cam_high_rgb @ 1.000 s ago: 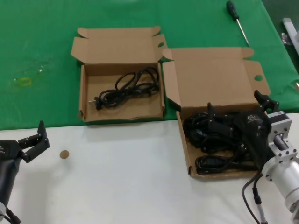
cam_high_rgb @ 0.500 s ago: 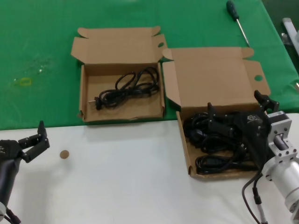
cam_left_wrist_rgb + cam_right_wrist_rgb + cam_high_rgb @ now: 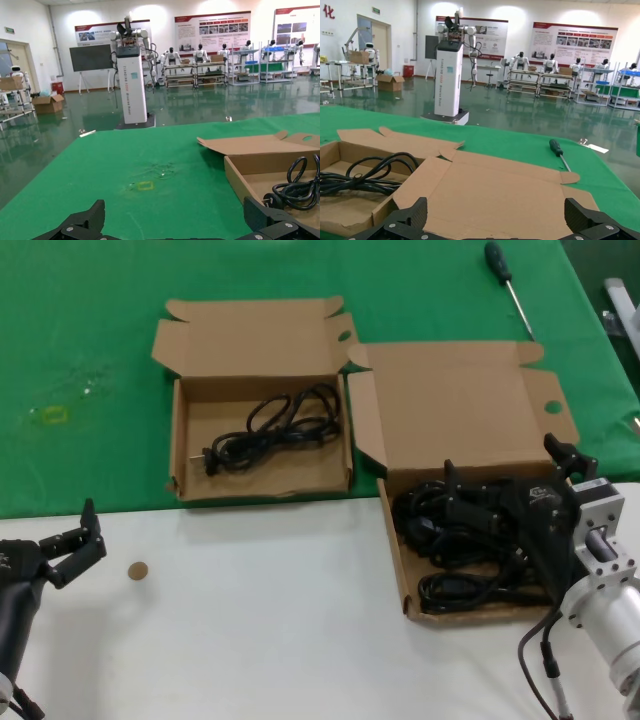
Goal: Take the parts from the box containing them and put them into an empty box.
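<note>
The larger, shallow box at the right holds several black cable bundles. Its wide lid flap lies open behind it. My right gripper hangs open over this box, just above the cables, with nothing between its fingers. The smaller, deeper box at the left holds one black cable, which also shows in the left wrist view and the right wrist view. My left gripper is open and empty, parked low at the near left over the white table.
A green-handled screwdriver lies on the green cloth behind the right box. A small brown disc sits on the white table near the left gripper. A white object lies at the far right edge.
</note>
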Tool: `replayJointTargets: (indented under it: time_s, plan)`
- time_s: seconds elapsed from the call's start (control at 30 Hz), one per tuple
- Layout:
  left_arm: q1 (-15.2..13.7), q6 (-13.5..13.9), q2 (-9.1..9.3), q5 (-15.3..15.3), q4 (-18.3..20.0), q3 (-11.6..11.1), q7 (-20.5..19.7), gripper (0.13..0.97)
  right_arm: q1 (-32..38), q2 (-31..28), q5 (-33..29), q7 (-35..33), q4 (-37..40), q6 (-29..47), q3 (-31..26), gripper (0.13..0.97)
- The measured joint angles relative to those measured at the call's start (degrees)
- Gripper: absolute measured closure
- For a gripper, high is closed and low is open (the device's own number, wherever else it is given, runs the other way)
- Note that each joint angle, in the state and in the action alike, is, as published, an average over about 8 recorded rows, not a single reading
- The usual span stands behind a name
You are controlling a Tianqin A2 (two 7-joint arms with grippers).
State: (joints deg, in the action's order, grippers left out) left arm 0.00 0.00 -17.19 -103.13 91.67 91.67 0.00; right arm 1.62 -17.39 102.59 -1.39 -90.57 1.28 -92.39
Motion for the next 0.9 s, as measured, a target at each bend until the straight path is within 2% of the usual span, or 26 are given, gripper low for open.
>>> replayJointTargets:
  time_s: [0.9]
  plan:
    - [0.0,0.0,0.0,0.0,0.0,0.0,0.0,0.132,0.0,0.0,0.0,0.0,0.0,0.0,0.0,0.129]
